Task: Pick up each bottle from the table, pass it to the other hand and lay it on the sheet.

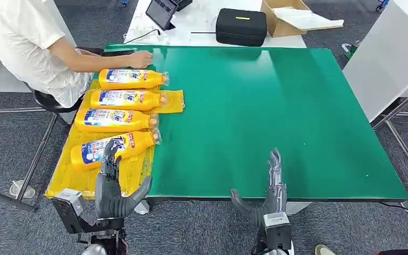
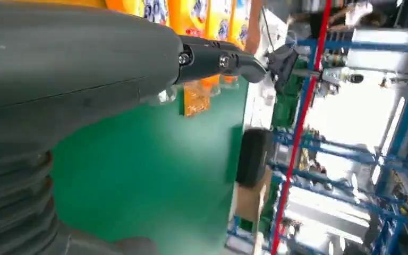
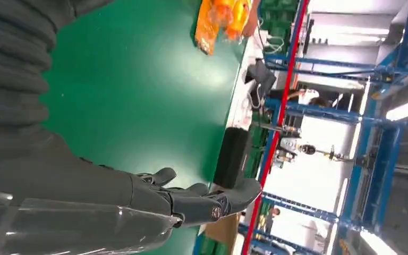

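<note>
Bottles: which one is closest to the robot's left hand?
The front bottle, at the near end of the row of four on the yellow sheet. The left hand reaches up beside its label; the others lie farther back.
</note>
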